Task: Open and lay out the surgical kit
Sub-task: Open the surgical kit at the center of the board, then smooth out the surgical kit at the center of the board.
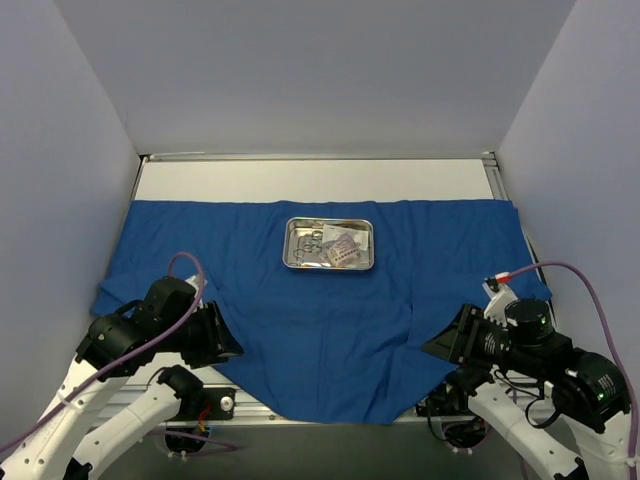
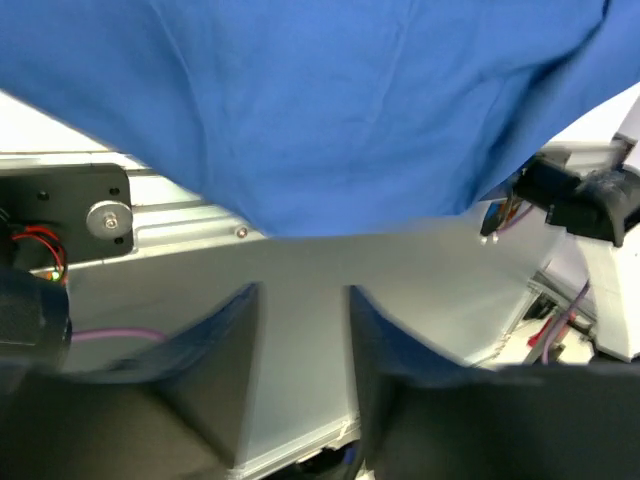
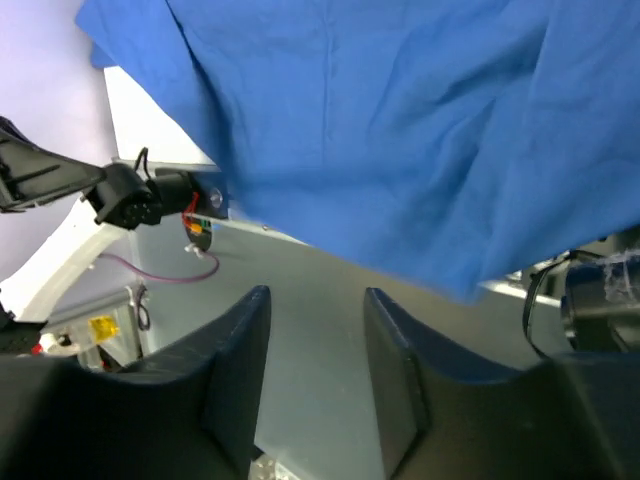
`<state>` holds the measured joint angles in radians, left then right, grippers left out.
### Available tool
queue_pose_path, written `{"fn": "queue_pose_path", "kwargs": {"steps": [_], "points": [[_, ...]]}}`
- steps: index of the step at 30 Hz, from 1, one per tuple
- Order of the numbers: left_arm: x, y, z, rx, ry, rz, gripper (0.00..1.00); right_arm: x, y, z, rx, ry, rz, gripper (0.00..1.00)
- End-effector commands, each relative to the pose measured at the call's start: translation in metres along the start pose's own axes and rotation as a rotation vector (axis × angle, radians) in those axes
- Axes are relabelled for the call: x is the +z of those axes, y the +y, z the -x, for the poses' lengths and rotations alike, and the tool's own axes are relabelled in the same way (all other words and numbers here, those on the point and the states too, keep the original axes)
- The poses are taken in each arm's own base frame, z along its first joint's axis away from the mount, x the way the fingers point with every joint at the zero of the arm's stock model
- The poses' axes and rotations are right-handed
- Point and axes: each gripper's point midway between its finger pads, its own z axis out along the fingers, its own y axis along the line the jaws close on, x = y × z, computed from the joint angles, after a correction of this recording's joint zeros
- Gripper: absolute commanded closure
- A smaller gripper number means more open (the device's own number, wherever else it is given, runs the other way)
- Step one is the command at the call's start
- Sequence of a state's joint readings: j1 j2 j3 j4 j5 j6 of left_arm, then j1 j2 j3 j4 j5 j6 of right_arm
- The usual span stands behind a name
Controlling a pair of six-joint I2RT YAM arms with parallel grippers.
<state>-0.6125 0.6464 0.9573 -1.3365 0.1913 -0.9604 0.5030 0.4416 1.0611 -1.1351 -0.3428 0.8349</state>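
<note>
**Two steps: cloth (image 1: pixel 300 340) spread, tray (image 1: pixel 329 268) not yet emptied**

At the near edge, the left gripper (image 1: pixel 222 343) and right gripper (image 1: pixel 440 347) hang low on either side, fingers apart, nothing between them. The cloth's near hem droops over that edge, ahead of their tips. Unwrapping looks done, and laying out seems the step in hand. Well beyond both, mid-table toward the far edge, the tray sits on the cloth with instruments (image 1: pixel 312 247) and packets (image 1: pixel 345 247) inside. Next, one arm must reach forward and lift pieces out onto the cloth.
</note>
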Motion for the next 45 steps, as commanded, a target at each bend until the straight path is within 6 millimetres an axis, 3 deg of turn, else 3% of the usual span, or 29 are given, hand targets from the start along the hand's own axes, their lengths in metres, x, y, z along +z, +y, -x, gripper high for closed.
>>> {"fn": "queue_pose_path", "kwargs": {"steps": [1,3,6,7,8,9,12,16,18,20,21,22,23,25,31,32,38,45], "points": [[-0.021,0.045,-0.049,-0.081,0.208,0.2,0.47,0.002,-0.009,-0.003,0.018,0.03,-0.06,0.56],[-0.02,0.037,-0.035,-0.062,0.153,0.188,0.29,0.011,-0.015,0.006,-0.029,0.027,-0.118,0.47],[-0.012,0.024,-0.006,-0.024,0.068,0.204,0.14,0.026,-0.021,0.035,-0.077,-0.037,-0.213,0.43],[-0.005,0.021,0.003,-0.015,0.065,0.238,0.14,0.031,-0.022,0.044,-0.086,-0.062,-0.233,0.42],[0.01,0.009,0.031,0.016,0.005,0.265,0.14,0.048,-0.026,0.067,-0.099,-0.117,-0.296,0.41],[0.01,0.009,0.031,0.016,0.004,0.266,0.14,0.049,-0.024,0.077,-0.104,-0.161,-0.296,0.41],[0.036,-0.004,0.073,0.073,-0.065,0.318,0.14,0.08,-0.028,0.104,-0.132,-0.212,-0.358,0.4],[0.071,-0.018,0.138,0.112,-0.133,0.362,0.14,0.122,-0.051,0.138,-0.16,-0.258,-0.525,0.4],[0.089,-0.015,0.178,0.096,-0.163,0.389,0.15,0.139,-0.054,0.154,-0.187,-0.282,-0.543,0.4],[0.105,-0.004,0.209,0.095,-0.169,0.426,0.16,0.158,-0.07,0.171,-0.167,-0.282,-0.595,0.41],[0.106,-0.009,0.231,0.099,-0.22,0.423,0.17,0.165,-0.077,0.177,-0.159,-0.276,-0.6,0.42],[0.11,-0.008,0.243,0.104,-0.229,0.431,0.17,0.173,-0.094,0.184,-0.135,-0.255,-0.633,0.43],[0.122,0.0,0.254,0.111,-0.209,0.454,0.18,0.181,-0.094,0.193,-0.125,-0.269,-0.611,0.43],[0.127,-0.006,0.276,0.126,-0.235,0.452,0.18,0.194,-0.107,0.204,-0.126,-0.252,-0.634,0.43],[0.171,0.004,0.314,0.184,-0.21,0.444,0.18,0.233,-0.131,0.23,-0.156,-0.2,-0.675,0.44],[0.185,0.012,0.314,0.19,-0.177,0.462,0.18,0.235,-0.135,0.237,-0.174,-0.206,-0.68,0.44],[0.218,0.017,0.324,0.232,-0.112,0.465,0.19,0.251,-0.165,0.252,-0.203,-0.156,-0.725,0.44],[0.236,0.03,0.309,0.232,-0.046,0.472,0.24,0.268,-0.186,0.235,-0.178,-0.062,-0.721,0.46]]}}
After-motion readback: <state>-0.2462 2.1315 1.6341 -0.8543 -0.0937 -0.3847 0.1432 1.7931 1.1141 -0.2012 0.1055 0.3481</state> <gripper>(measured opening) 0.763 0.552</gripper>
